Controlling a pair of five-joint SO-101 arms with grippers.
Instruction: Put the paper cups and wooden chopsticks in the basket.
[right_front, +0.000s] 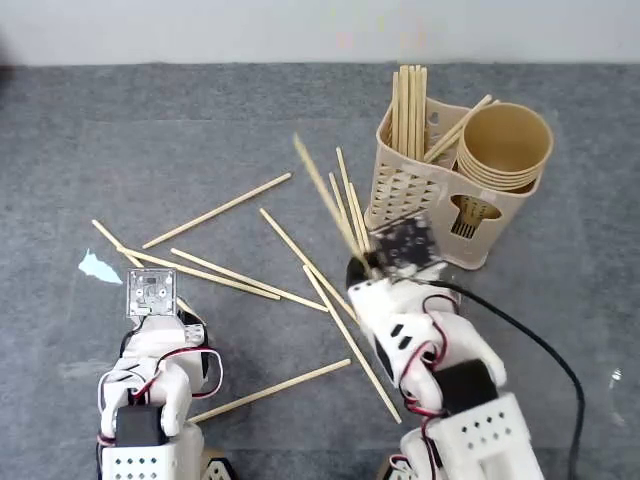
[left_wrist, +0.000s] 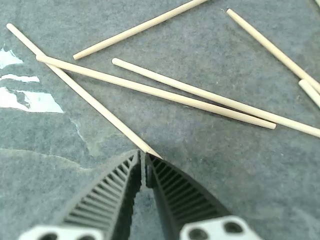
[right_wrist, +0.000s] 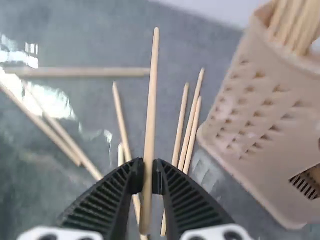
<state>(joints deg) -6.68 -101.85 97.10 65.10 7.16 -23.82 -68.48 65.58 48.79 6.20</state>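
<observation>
Right gripper (right_wrist: 146, 176) grips one wooden chopstick (right_wrist: 151, 95) near its end, just beside the basket (right_wrist: 260, 125); I fear the long free end pivots and snags the rim. Left gripper (left_wrist: 144, 162) sits pinched empty.

No legible text, label, number or sign on any surface here.

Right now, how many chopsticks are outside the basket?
11. One chopstick is in the right gripper; three lie beside the basket; six are spread over the table, one ending at the left gripper; one lies between the arms. More may hide under them.
</observation>
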